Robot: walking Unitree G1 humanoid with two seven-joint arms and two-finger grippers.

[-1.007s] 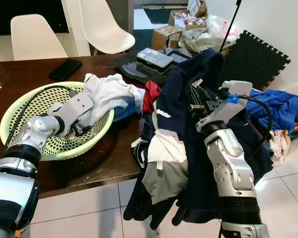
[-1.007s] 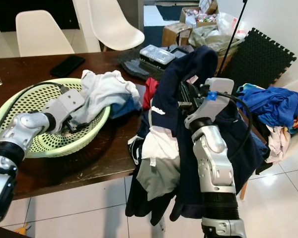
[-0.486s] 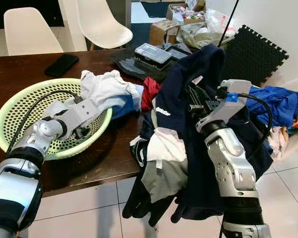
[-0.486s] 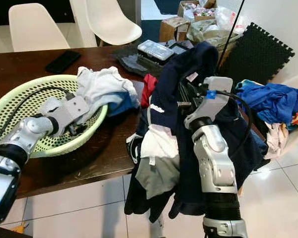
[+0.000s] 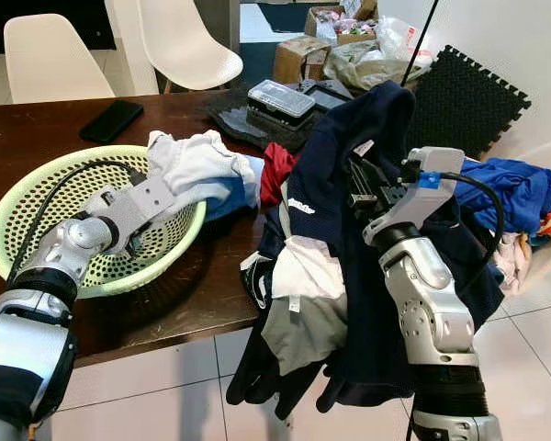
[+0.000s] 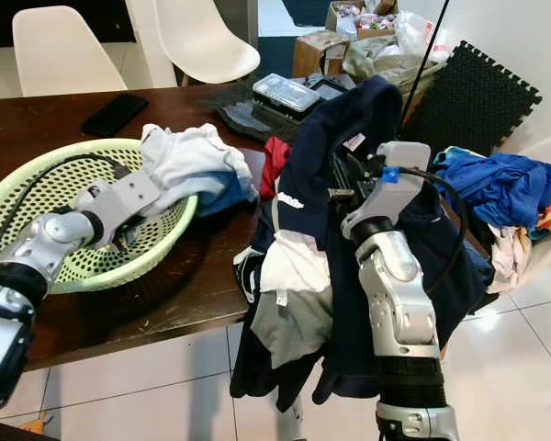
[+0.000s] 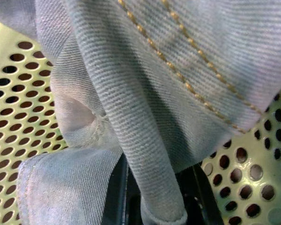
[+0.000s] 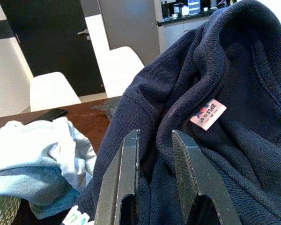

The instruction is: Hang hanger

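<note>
Your left gripper (image 7: 152, 197) sits inside the perforated green basket (image 5: 37, 197), its fingers clamped on a fold of pale grey twill cloth (image 7: 145, 108) with tan stitching. Your right gripper (image 8: 152, 178) is at the navy knit garment (image 5: 349, 138) beside the tabletop (image 5: 193, 285), fingers slightly apart against it. You can't make out a hanger.

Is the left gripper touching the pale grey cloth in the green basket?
Touching: the left wrist view shows the pale grey cloth pinched between the left gripper's fingers.
</note>
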